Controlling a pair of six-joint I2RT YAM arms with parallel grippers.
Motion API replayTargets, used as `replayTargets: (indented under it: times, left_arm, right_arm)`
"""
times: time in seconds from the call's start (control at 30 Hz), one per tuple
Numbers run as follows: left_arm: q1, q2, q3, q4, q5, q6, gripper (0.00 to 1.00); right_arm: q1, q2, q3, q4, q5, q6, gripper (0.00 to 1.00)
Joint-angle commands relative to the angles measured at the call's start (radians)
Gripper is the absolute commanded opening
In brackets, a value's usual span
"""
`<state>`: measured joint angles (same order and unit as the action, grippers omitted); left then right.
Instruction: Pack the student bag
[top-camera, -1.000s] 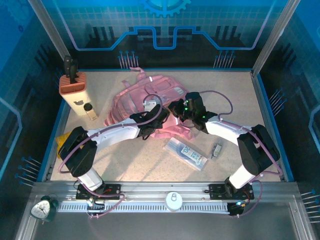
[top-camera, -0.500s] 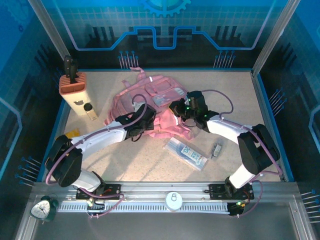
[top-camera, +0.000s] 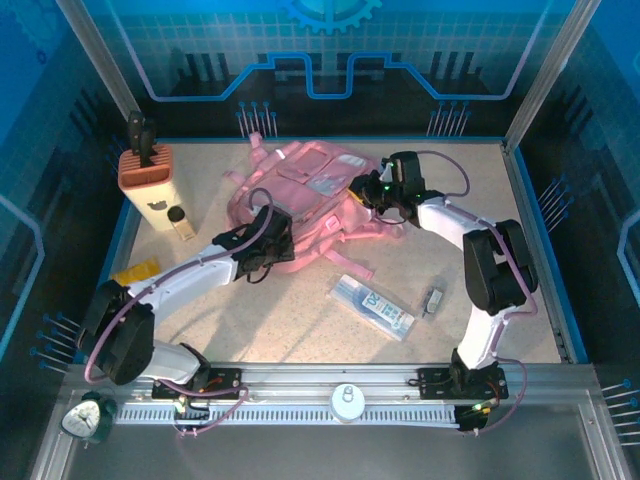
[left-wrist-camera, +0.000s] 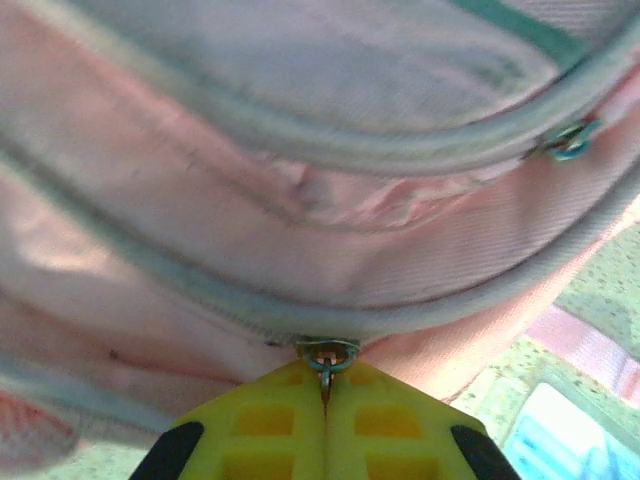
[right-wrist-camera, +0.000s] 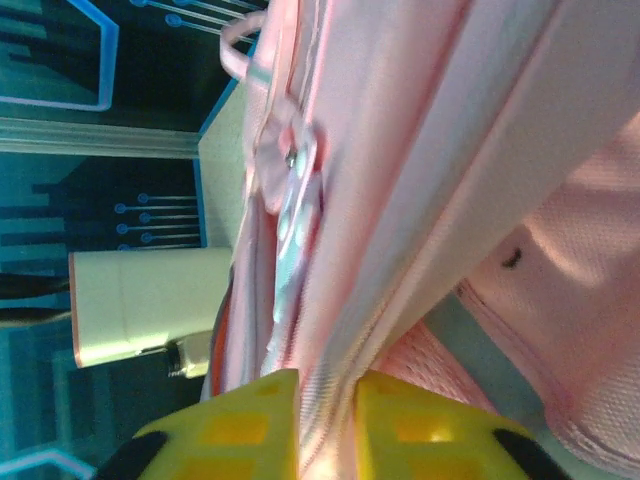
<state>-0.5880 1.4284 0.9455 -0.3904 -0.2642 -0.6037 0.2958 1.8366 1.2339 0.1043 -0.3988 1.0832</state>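
Speckled desk (top-camera: 300, 335) inside a blue-lit booth, and from above the student bag (top-camera: 310, 185) lies flat on it between the two arms. The left hand (top-camera: 272, 250) is at the bag's near-left edge and the right hand (top-camera: 365, 198) at its right edge, with a clear packet (top-camera: 372, 305) just on the bag's near side. Left wrist now: yellow fingers (left-wrist-camera: 270, 425) clamped shut on the zipper pull (left-wrist-camera: 325, 358). Right wrist: fingers (right-wrist-camera: 240, 420) straddle a seam of the bag; truly pinched or not, I cannot tell. Looks like unzipping, so best drag along the track, not upward, with the bag's right edge held taut.
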Motion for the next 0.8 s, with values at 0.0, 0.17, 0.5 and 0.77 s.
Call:
replayTargets:
  times: [0.0,0.17,0.5,0.77]
  left_arm:
    - [-0.041,0.064,0.101,-0.082,-0.024,-0.071,0.00]
    - [-0.082,0.097,0.137,-0.066,-0.047,-0.119,0.00]
    - [-0.087,0.121,0.152,-0.116,-0.047,-0.150,0.00]
    - [-0.082,0.109,0.125,-0.125,-0.095,-0.094,0.00]
  right_arm:
    - [-0.027,-0.051,0.023,-0.083,-0.007,-0.107,0.32]
    - [0.040,-0.218,-0.172,-0.110,0.000,-0.065,0.52]
    - [0.270,-0.141,-0.236,0.056,0.068,0.110,0.47]
    - [0.290,-0.028,-0.140,0.048,0.141,0.062,0.19]
